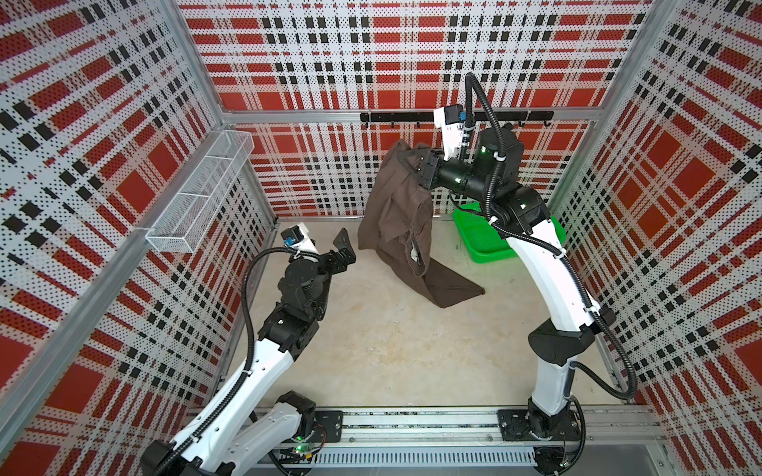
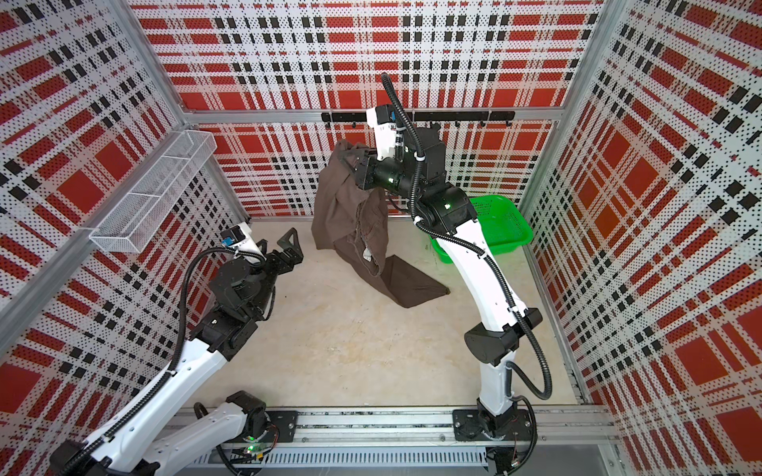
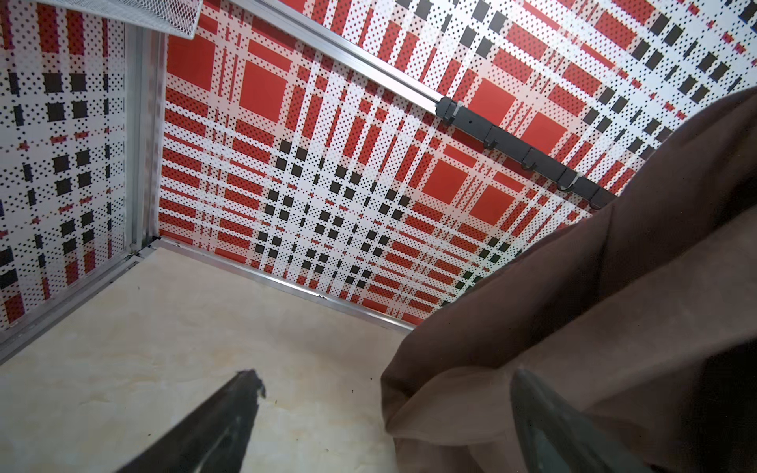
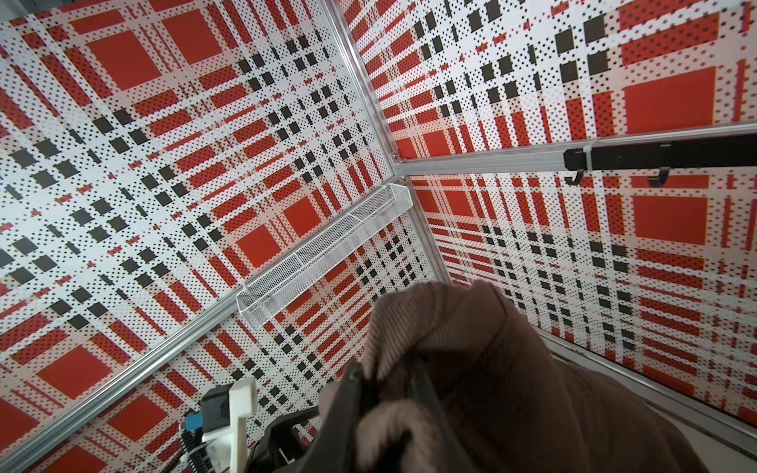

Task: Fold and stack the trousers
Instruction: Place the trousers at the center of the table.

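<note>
1. Position: the trousers (image 1: 393, 214) hang in a bunch above the back of the table (image 1: 371, 350). One lower leg trails on the table surface, just beside the green basket (image 1: 490, 252).
2. Right fingers (image 4: 346, 405): clamped on a gather of cloth at the top of the bunch.
3. Left fingers (image 1: 343, 244): spread wide and empty, near the hanging cloth.
4. Progress: early stage. No fold is visible. By my judgement, spreading flat, folding and stacking are all left.
5. Writing: a small white label (image 1: 413, 254) shows inside the trousers, but its text is too small to read. No brand is legible.
</note>
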